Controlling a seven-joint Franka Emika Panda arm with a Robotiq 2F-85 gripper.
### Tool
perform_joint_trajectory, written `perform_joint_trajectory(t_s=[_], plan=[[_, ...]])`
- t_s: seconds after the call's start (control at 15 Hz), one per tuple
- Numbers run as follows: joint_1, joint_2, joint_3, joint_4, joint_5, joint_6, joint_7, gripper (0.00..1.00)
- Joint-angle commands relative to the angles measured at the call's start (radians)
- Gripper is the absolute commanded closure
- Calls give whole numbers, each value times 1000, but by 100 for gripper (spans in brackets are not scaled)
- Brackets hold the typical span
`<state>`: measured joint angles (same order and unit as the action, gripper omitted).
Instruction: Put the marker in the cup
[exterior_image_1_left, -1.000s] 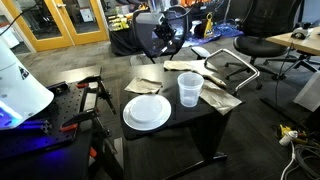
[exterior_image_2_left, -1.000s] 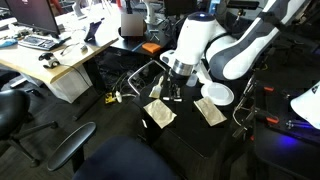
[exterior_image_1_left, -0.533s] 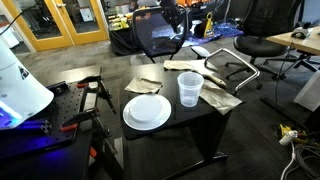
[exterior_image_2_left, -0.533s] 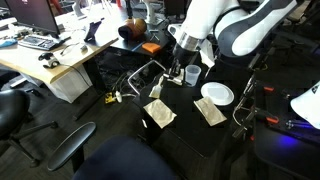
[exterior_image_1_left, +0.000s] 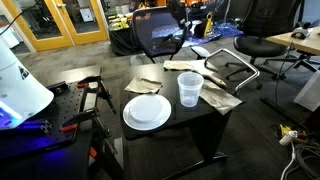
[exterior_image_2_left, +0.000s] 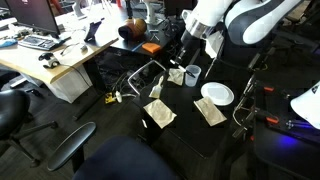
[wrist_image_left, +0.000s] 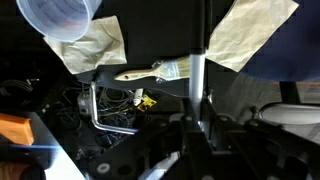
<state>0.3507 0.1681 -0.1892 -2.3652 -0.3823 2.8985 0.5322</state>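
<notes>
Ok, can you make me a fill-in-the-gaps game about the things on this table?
The round plate is ____ in colour. The clear cup stands ____ the plate, not on it. Both sit on a table that is ____ in colour. In an exterior view the robot arm hangs ____ the table.
Missing words: white; beside; black; above.
</notes>
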Motion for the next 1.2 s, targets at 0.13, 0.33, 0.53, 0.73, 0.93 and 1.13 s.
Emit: perform_joint_trajectory(t_s=[0.13,0.33,0.53,0.73,0.93,1.13], plan=[[15,-9,-27,-10,-41,0,66,87],[19,-9,-28,-10,-41,0,66,87],[68,11,-109,40,-180,-55,262,97],[115,23,-184,84,-315,-134,510,97],[173,30,-244,122,-442,-231,742,97],[216,32,-254,139,-546,-349,971,97]])
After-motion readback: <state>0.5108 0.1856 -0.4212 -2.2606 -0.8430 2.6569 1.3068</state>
